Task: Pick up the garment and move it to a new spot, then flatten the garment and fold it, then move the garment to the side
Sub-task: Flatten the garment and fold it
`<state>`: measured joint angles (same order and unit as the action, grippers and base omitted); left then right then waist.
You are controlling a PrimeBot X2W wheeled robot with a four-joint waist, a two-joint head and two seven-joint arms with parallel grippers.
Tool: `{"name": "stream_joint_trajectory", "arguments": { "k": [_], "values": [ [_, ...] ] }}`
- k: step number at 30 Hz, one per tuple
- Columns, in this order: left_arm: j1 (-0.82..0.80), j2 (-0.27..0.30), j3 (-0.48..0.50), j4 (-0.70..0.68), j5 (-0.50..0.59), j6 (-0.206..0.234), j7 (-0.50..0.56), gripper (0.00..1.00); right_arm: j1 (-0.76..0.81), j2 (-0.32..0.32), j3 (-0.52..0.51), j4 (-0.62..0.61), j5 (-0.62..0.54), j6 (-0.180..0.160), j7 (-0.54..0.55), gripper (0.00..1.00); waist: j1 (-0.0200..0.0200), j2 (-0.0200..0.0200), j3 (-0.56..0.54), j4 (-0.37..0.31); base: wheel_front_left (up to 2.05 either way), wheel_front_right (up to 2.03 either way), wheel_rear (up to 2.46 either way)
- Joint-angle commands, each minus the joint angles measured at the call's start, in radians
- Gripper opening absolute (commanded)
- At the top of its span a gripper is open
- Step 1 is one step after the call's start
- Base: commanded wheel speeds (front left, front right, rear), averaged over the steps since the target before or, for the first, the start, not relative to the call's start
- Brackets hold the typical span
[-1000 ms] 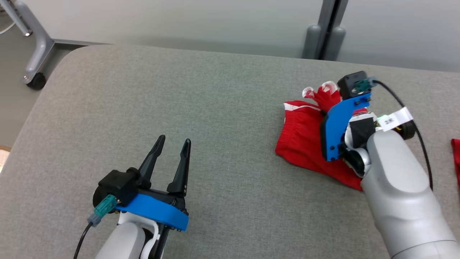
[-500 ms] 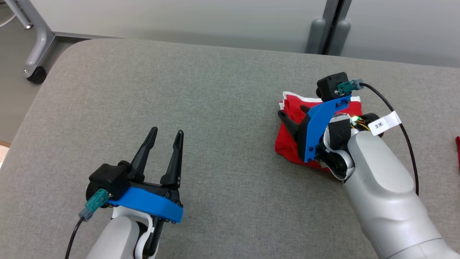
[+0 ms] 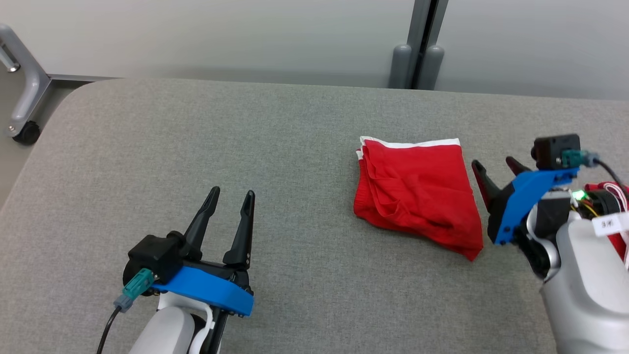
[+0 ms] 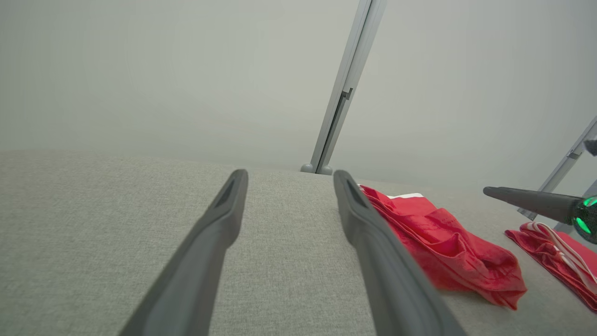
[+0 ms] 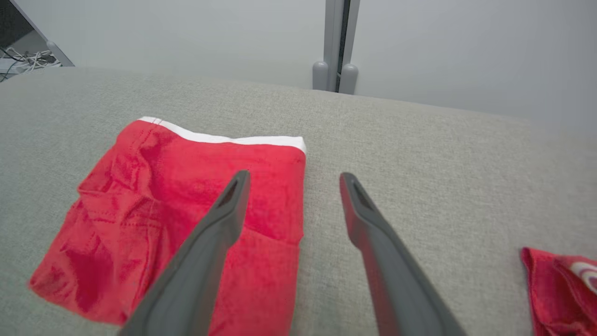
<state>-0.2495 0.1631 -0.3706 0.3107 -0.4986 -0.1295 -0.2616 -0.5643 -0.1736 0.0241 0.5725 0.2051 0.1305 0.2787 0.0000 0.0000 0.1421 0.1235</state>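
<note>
Garment [image 3: 417, 189] lies folded on the table [image 3: 245, 128], right of centre. Right gripper [image 3: 493, 163] hangs just beside its right edge, fingers spread, holding nothing. Left gripper [image 3: 233, 191] sits well apart, fingers likewise spread.

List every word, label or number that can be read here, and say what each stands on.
White tag at the wrist of the right arm: dark print, too blurred to read.
Red garment: no lettering visible, only a plain white band along its far edge.
Second red cloth: white markings, nothing readable as text.
No other text in any view.
</note>
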Motion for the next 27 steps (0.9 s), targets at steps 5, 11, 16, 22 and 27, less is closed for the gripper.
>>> {"name": "stream_joint_trajectory", "arguments": {
  "k": [5,11,16,22,27],
  "values": [
    [-0.010,0.011,-0.010,-0.003,0.000,-0.001,-0.004,1.00,0.057,0.034,0.000,0.008,-0.074,0.001,-0.044,0.00,0.0000,0.0000,0.012,0.000,0.00,0.00,0.00],
    [-0.027,0.019,-0.014,0.001,-0.008,-0.001,-0.004,1.00,0.031,0.088,0.096,0.069,-0.080,0.001,-0.050,0.00,0.0000,0.0000,0.024,0.008,0.00,0.00,0.00],
    [-0.018,0.025,-0.011,0.006,-0.011,-0.001,-0.004,1.00,0.048,0.118,0.254,0.063,0.024,0.001,-0.019,0.00,0.0000,0.0000,0.016,0.009,0.00,0.00,0.00],
    [0.006,0.028,0.002,0.011,-0.008,-0.001,-0.004,1.00,0.093,0.122,0.454,-0.012,0.201,0.001,0.000,0.00,0.0000,0.0000,-0.004,-0.006,0.00,0.00,0.00],
    [0.030,0.030,0.033,0.010,-0.002,-0.001,-0.004,1.00,0.121,0.121,0.508,-0.094,0.313,0.001,-0.039,0.00,0.0000,0.0000,-0.024,-0.035,0.00,0.00,0.00]
  ]
}}
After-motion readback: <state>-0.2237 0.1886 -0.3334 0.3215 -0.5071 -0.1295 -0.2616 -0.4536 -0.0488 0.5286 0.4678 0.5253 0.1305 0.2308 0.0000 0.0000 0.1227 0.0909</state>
